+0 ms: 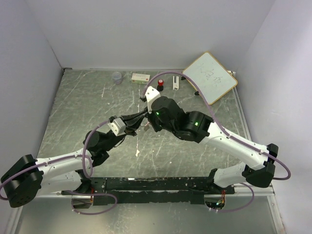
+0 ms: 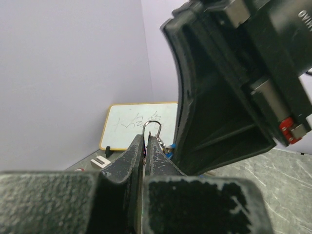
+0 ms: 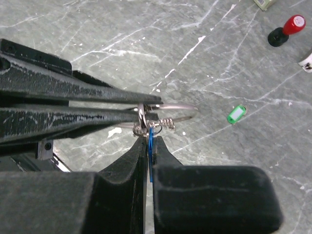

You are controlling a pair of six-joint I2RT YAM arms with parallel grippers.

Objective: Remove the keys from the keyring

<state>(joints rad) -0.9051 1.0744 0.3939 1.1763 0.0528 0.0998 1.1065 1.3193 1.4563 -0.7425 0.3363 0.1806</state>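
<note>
Pinching keyring (image 2: 152, 125) in closed left gripper (image 2: 146, 142), right gripper (image 3: 146, 140) clamped on blue key (image 3: 151, 148), green key (image 3: 236, 114) loose on table (image 3: 97, 29)

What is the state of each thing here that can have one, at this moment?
Left gripper: shut on the keyring.
Right gripper: shut on the blue key.
Keyring: held above the table, between both grippers.
Blue key: clamped, seemingly not yet off the keyring.
Green key: off the keyring, lying on the table.
</note>
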